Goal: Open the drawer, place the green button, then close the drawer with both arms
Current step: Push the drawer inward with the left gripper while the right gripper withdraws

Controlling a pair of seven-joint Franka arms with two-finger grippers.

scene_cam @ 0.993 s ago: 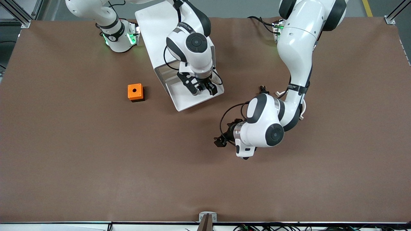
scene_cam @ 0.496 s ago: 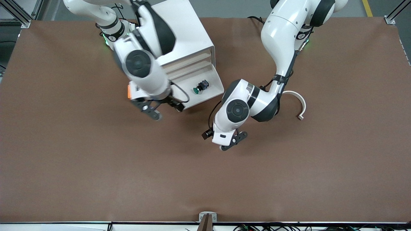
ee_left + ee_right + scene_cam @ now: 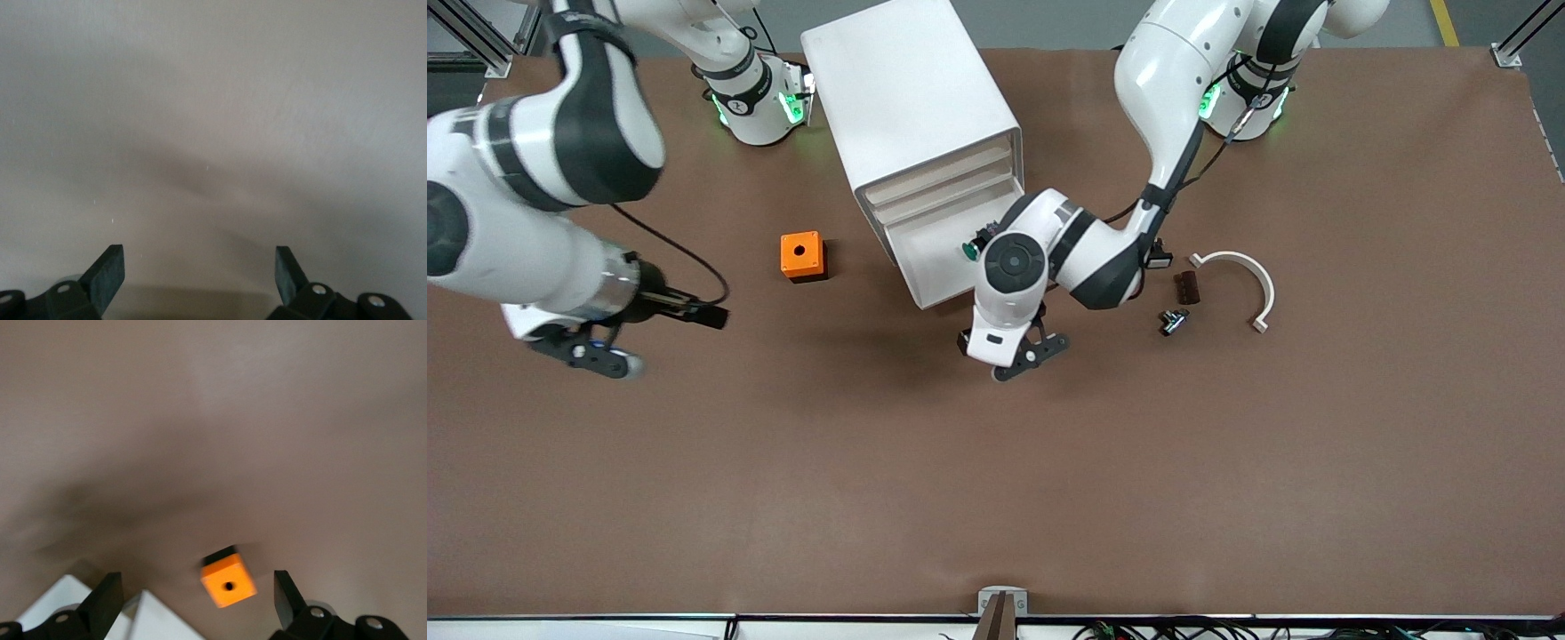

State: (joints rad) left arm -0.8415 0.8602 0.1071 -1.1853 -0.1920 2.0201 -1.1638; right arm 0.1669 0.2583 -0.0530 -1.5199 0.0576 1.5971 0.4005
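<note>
— Both arms have swung since a moment ago: the right gripper (image 3: pixel 587 351) has left the cabinet (image 3: pixel 911 98) and gone out toward its own end of the table, and the left gripper (image 3: pixel 1021 354) has slid in close to the drawer (image 3: pixel 938 258).

— Is the button (image 3: pixel 971 250) in yet?

— Looks so. It lies in the pulled-out lowest drawer, by the corner toward the left arm's end, half hidden under the left arm's wrist. You can just make out the green cap.

— So what's left is the push?

— That's my guess. The drawer sticks out of the cabinet toward the camera, its length running slantwise that way, so closing it means shoving its front edge back toward the cabinet along that line.

— Which arm is better placed?

— The left, easily. Its gripper hangs over the bare table just in front of the drawer's front edge, fingers (image 3: pixel 107 270) spread wide and holding nothing. The right gripper is well apart from the cabinet, past the orange cube (image 3: pixel 802 255), fingers (image 3: pixel 103 600) also spread and empty.

— Anything in the way?

— Not by the drawer front. The white curved piece (image 3: pixel 1264 276) and two small dark bits (image 3: pixel 1183 298) lie off toward the left arm's end, clear of the cabinet.
</note>
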